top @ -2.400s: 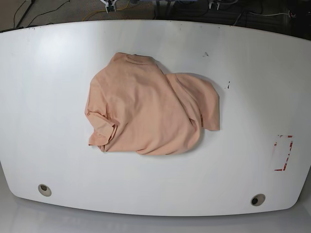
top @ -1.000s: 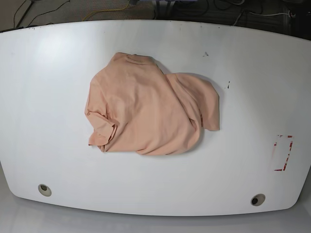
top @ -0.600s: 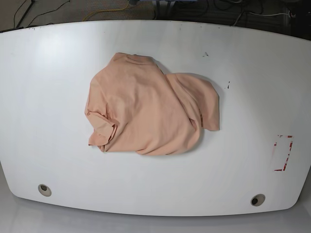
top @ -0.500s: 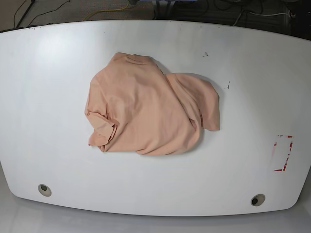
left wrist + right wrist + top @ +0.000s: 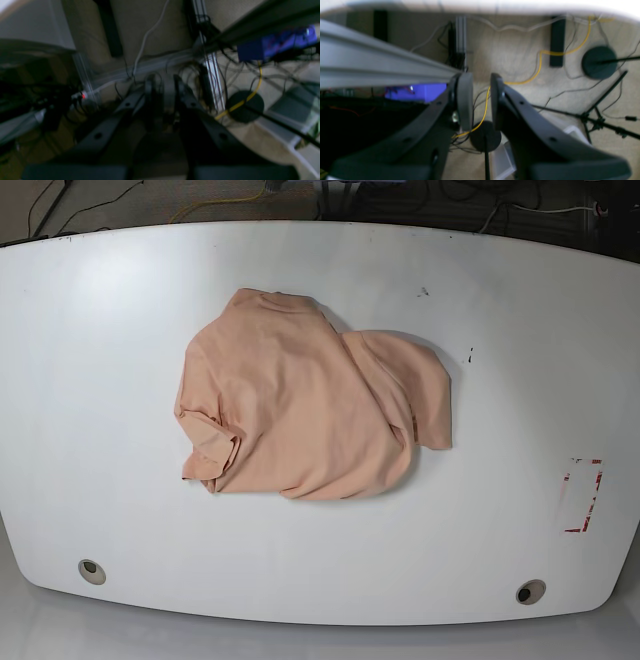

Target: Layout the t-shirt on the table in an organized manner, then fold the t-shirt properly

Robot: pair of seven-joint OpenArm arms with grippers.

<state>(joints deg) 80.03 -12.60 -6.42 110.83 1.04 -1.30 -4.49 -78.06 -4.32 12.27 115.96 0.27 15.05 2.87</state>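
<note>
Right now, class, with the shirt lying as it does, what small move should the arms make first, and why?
Probably bring both arms in over the table. The t-shirt lies in a crumpled heap, a sleeve folded over, and neither arm shows in the base view. The left gripper and right gripper both hold nothing and face the floor.

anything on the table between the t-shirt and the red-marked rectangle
Nothing: in the base view the stretch of white table between the t-shirt and the red-marked rectangle is bare.
</note>
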